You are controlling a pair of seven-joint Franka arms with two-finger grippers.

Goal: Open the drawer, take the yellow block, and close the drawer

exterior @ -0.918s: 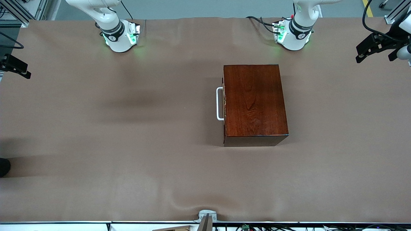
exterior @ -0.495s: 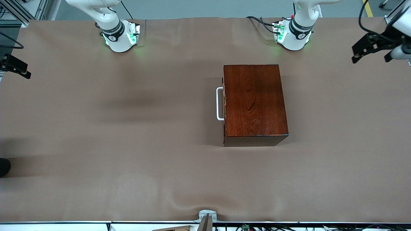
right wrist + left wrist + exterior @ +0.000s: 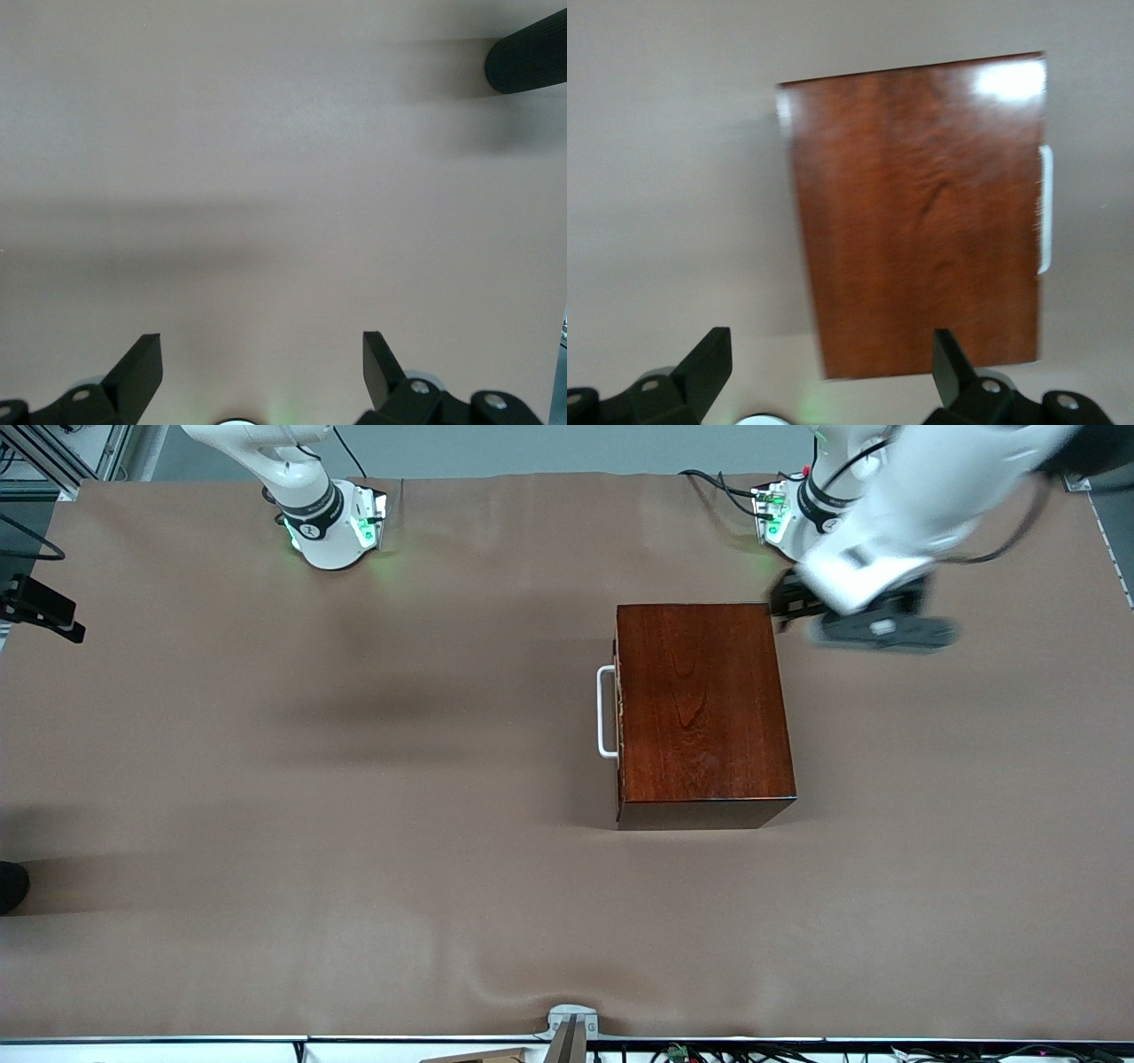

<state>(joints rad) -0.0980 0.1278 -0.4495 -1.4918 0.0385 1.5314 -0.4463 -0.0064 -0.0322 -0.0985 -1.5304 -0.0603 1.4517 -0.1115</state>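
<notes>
The dark reddish-brown wooden box [image 3: 700,704] stands mid-table, nearer the left arm's base. Its drawer is pushed fully in, so only the white bar handle [image 3: 606,711] sticks out, facing the right arm's end of the table. The yellow block is hidden. My left gripper [image 3: 837,622] hovers, motion-blurred, over the cloth beside the box corner closest to the left arm's base. In the left wrist view it [image 3: 833,350] is open and empty, with the box [image 3: 921,212] and handle [image 3: 1045,208] below. My right gripper [image 3: 261,354] is open over bare cloth and holds nothing.
Both arm bases [image 3: 332,522] [image 3: 806,522] stand at the table's edge farthest from the front camera. A black ribbed cylinder [image 3: 527,62] shows in the right wrist view. My black right gripper juts in at the right arm's end. A camera mount [image 3: 571,1023] sits on the nearest edge.
The left arm has swung in from the left arm's end of the table to beside the box. The box and its drawer have not moved.
</notes>
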